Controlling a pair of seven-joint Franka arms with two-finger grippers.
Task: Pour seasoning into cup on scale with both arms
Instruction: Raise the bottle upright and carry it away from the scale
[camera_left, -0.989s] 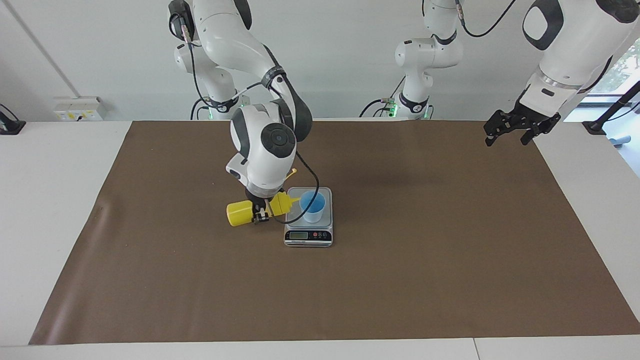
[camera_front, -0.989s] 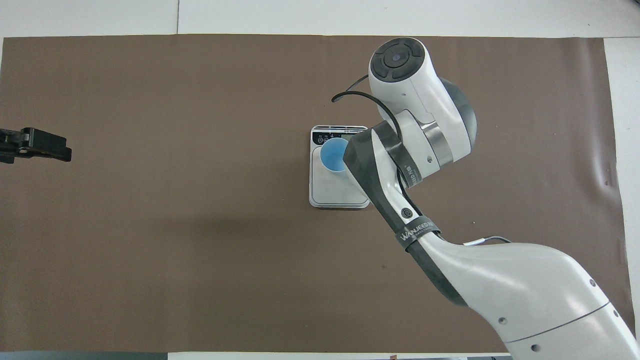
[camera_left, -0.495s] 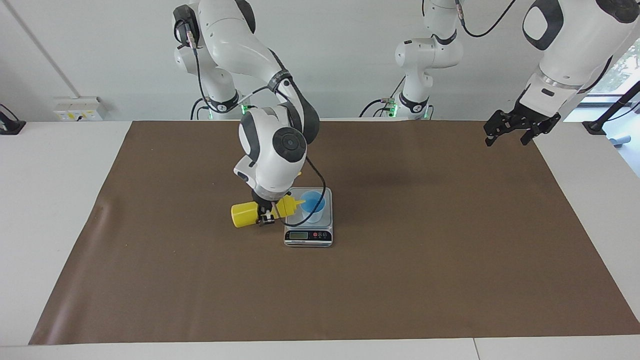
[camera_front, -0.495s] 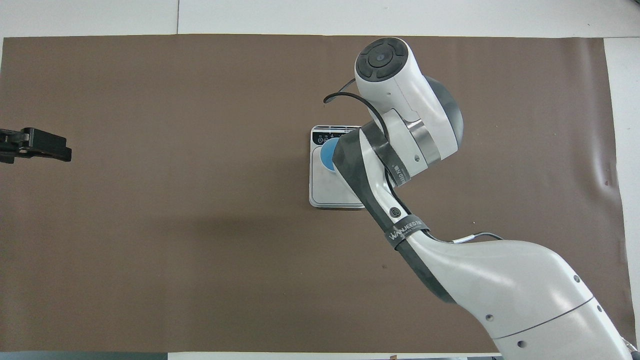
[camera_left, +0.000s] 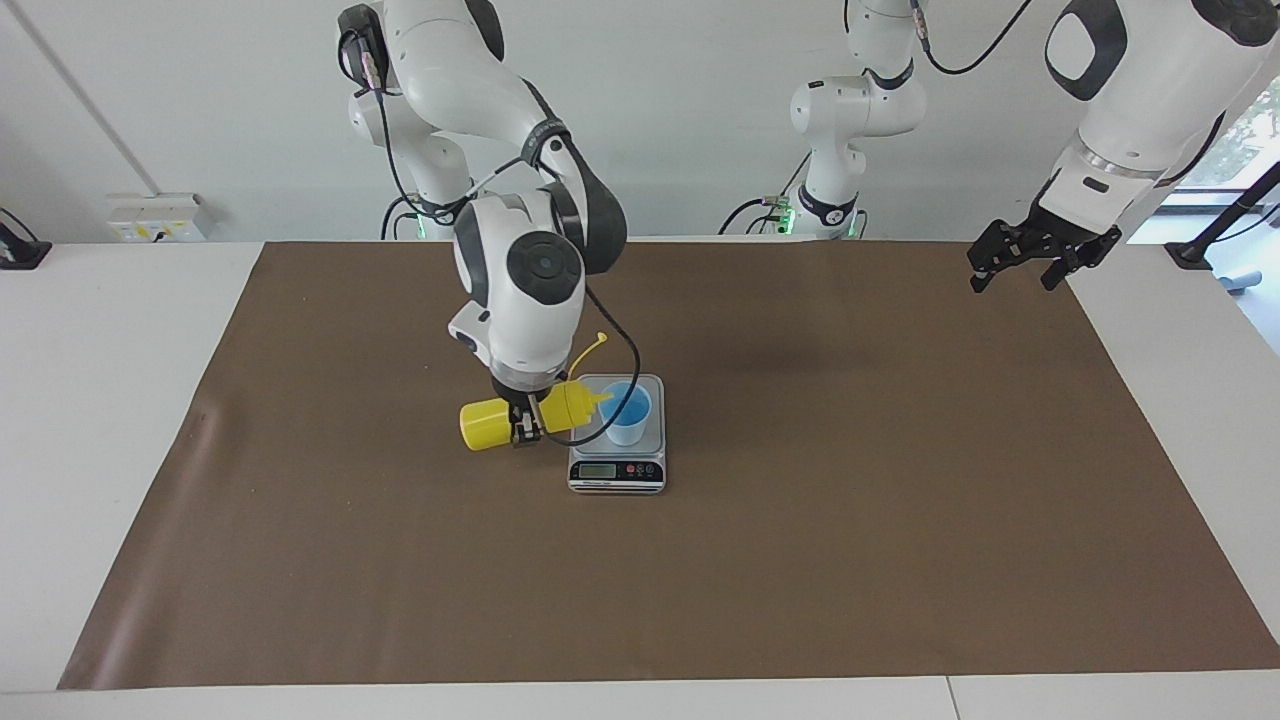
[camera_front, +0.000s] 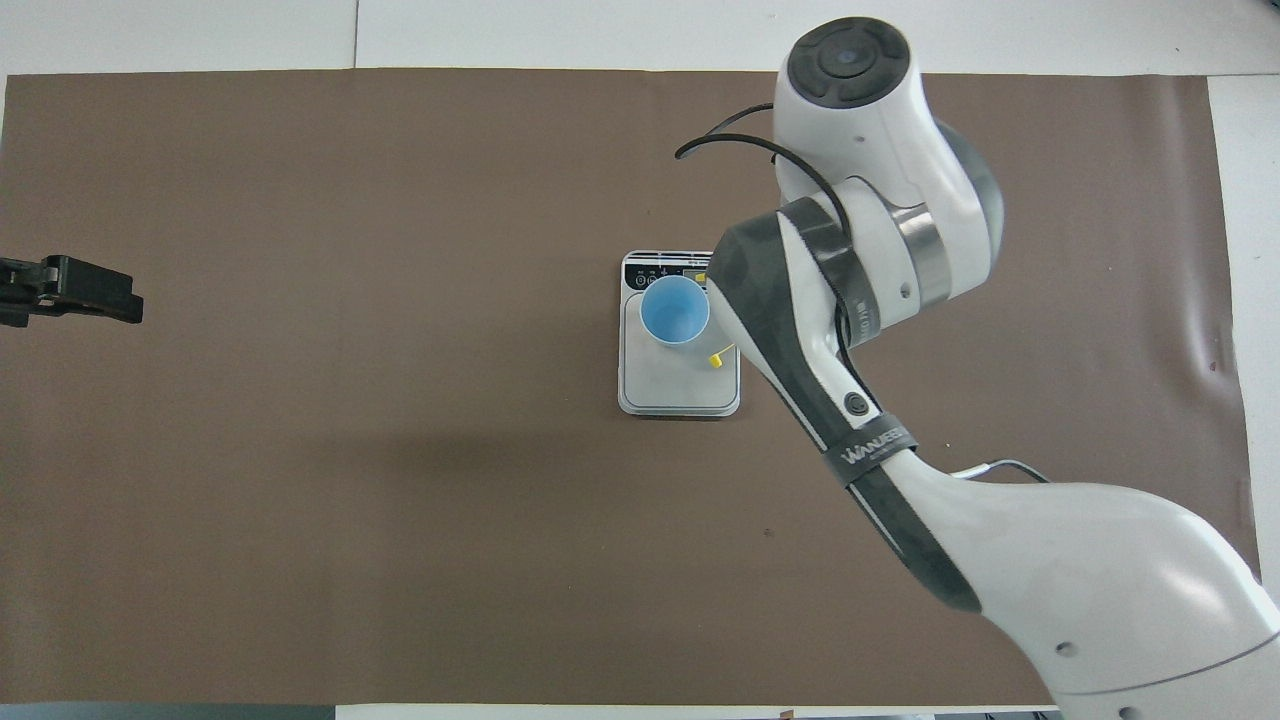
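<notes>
Jaws of the right gripper (camera_left: 522, 433) clamp the seasoning (camera_left: 520, 420) round its middle, bottle lying sideways in the air, base pointing away from the scale (camera_left: 617, 436) toward the right arm's end of the tabletop (camera_left: 120, 420), cone nozzle aimed at the cup (camera_left: 626, 413). Nozzle tip sits at the cup's rim, just over the edge; cannot tell if it touches or if anything is coming out. Cap strap sticks up from the bottle's neck, above the scale's edge. Cup stands upright on the scale's grey platform, on the part toward the black front panel; from overhead the cup (camera_front: 675, 310) shows bright blue inside, and only a yellow bit of the bottle (camera_front: 717, 360) peeks out under the right arm (camera_front: 840, 300), which covers the rest. Scale (camera_front: 679, 375) sits on the brown mat (camera_left: 900, 520) near the middle, display facing away from the robots. Right arm comes down over the mat just beside the scale, wrist above the bottle. Left gripper (camera_left: 1018, 265) hangs in the air well apart from the scale, over the mat's edge at the left arm's end, jaws spread and holding nothing; left arm waits there. Overhead only its black tip (camera_front: 70, 290) shows at the view's edge.
</notes>
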